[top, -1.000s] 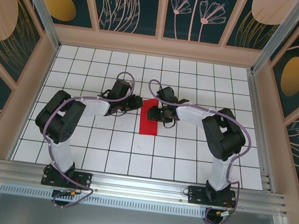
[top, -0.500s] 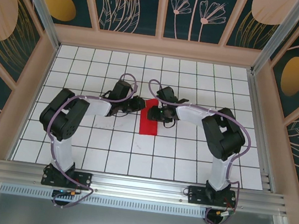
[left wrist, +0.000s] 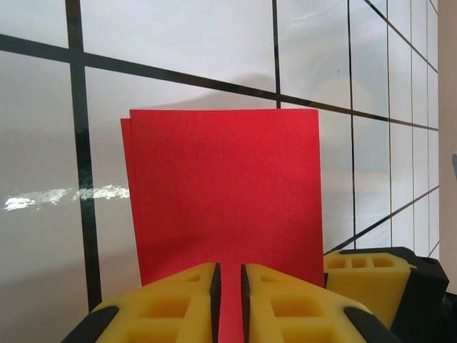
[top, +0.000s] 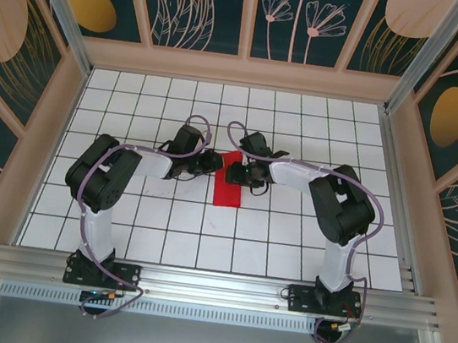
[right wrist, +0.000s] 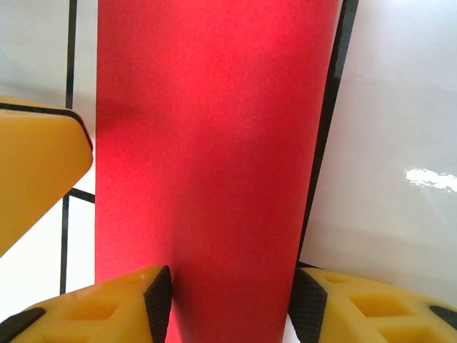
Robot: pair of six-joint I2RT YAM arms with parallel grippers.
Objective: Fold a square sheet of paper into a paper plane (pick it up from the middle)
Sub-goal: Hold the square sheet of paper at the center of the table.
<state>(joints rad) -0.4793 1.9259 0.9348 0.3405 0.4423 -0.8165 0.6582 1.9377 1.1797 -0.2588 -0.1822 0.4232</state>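
The square sheet of paper (top: 228, 190) is bright red and folded into a narrow rectangle, lying flat on the white grid table at the centre. Its two layers show slightly offset at the left edge of the paper (left wrist: 225, 193) in the left wrist view. My left gripper (top: 211, 162) (left wrist: 229, 289) sits low over the paper's far left edge, its yellow fingers almost together with only a thin slit of red between them. My right gripper (top: 232, 170) (right wrist: 230, 304) hovers over the paper's (right wrist: 214, 143) middle, open about half as wide as the strip.
The white grid table (top: 289, 231) is bounded by beige-framed dark walls (top: 402, 187) at the back and sides. Each wrist view catches the other gripper's yellow finger close by (left wrist: 371, 275) (right wrist: 36, 171). Open tiles lie in front of the paper.
My left gripper has slid right, from beside the paper onto its left edge. The right gripper and the paper have stayed put.
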